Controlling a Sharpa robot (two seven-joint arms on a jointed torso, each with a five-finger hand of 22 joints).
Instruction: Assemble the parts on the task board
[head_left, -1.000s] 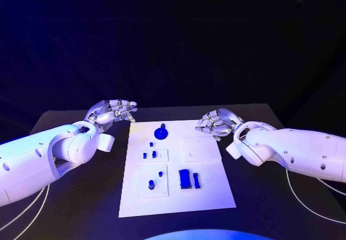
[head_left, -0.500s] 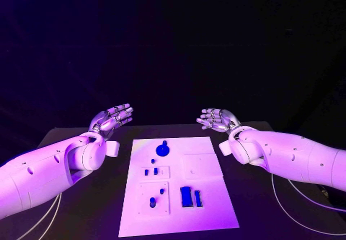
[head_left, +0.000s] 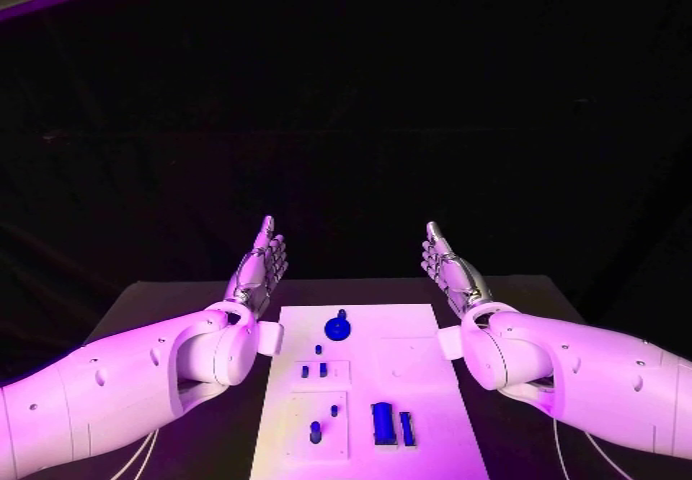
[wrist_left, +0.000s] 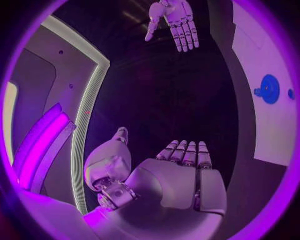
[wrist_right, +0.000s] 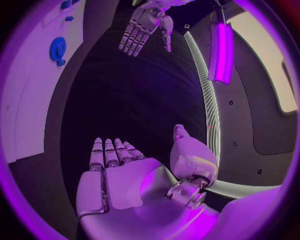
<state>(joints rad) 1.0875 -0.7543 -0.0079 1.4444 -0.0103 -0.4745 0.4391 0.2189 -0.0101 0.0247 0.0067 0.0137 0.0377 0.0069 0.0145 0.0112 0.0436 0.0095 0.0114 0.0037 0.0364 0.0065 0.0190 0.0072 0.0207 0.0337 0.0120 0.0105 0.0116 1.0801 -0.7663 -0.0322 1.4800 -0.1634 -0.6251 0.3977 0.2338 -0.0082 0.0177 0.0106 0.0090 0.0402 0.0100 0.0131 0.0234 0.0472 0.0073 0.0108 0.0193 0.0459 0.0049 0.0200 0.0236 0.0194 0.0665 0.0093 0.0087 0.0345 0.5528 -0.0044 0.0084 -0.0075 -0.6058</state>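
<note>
1. Desk (head_left: 173, 300): black, carrying the white task board (head_left: 411, 345) along its middle, running from the far half toward the near edge.
2. Left hand (head_left: 260, 265): raised above the desk's far-left part, beside the board's far-left corner, fingers straight and together, holding nothing. Right hand (head_left: 447, 265): mirrored above the far-right part, likewise flat and empty, palms facing each other.
3. Parts, largest down: round blue disc (head_left: 338, 327) near the board's far edge; two blue blocks (head_left: 389, 425) lying flat toward its near edge; small blue pegs (head_left: 315, 370) in a square recess at mid-board; more pegs (head_left: 317, 433) in the recess nearer the near-left corner.
4. Stage: unclear; such a layout fits both pieces awaiting seating and pieces already seated.
5. Risks, as judgement: pegs tiny against broad hands, so easy to knock or drop; descent from this height likely to nudge the board or shift the blocks.
</note>
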